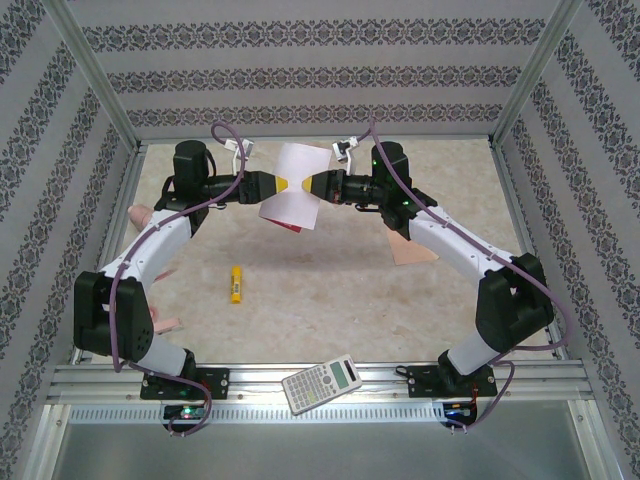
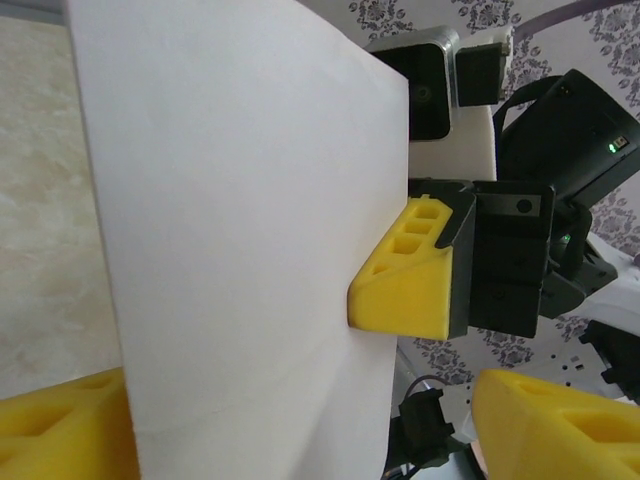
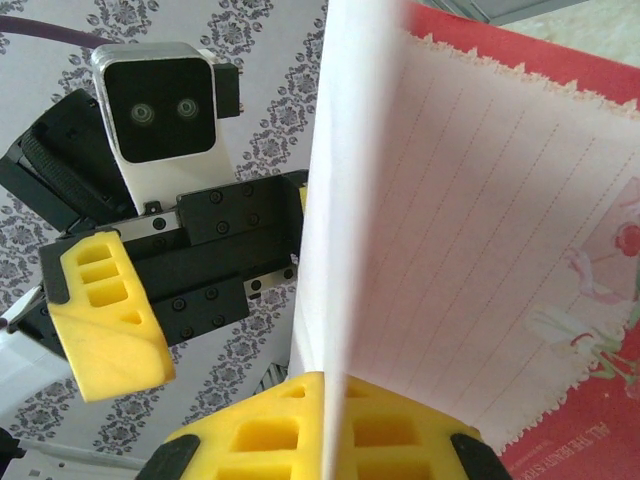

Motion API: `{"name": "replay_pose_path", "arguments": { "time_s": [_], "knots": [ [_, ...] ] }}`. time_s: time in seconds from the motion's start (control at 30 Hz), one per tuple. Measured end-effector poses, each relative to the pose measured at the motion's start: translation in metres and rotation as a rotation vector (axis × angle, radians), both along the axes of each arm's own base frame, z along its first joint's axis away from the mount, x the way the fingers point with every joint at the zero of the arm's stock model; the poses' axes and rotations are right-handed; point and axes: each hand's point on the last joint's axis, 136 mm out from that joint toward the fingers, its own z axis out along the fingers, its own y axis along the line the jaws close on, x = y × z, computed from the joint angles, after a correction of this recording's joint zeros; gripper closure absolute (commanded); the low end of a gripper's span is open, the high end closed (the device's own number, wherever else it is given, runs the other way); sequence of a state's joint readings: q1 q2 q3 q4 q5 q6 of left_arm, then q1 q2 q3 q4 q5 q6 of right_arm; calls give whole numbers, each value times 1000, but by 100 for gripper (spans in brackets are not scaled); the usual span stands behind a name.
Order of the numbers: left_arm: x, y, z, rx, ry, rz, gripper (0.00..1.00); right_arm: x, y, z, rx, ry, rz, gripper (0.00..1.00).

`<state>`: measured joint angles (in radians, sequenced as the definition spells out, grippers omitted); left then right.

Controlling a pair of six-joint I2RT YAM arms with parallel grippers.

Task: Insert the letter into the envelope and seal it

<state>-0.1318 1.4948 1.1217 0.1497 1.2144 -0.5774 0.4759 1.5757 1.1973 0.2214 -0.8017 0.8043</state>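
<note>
Letter [image 1: 292,205] held in air above far middle of table [image 1: 330,300], held closer to flat than upright, plain white back toward left wrist camera, lined face toward right. Right gripper [image 1: 306,186] clamped on sheet's edge. Left gripper [image 1: 281,185] opposite, jaws apart, one either side of sheet. Envelope [image 1: 415,252] flat on table under right forearm.
</note>
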Motion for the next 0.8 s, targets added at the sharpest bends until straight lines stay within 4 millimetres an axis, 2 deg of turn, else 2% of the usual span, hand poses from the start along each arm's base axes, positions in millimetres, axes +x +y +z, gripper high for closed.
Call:
{"name": "replay_pose_path", "arguments": {
  "time_s": [0.2, 0.37, 0.8],
  "knots": [
    [0, 0, 3, -10, 3, -1, 41, 1, 1, -2, -4, 2, 1, 96],
    [1, 0, 6, -19, -1, 1, 48, 1, 0, -6, -11, -3, -2, 93],
    [2, -1, 11, -35, -7, 4, 67, 2, -2, -15, -29, 6, -14, 91]
  ]
}}
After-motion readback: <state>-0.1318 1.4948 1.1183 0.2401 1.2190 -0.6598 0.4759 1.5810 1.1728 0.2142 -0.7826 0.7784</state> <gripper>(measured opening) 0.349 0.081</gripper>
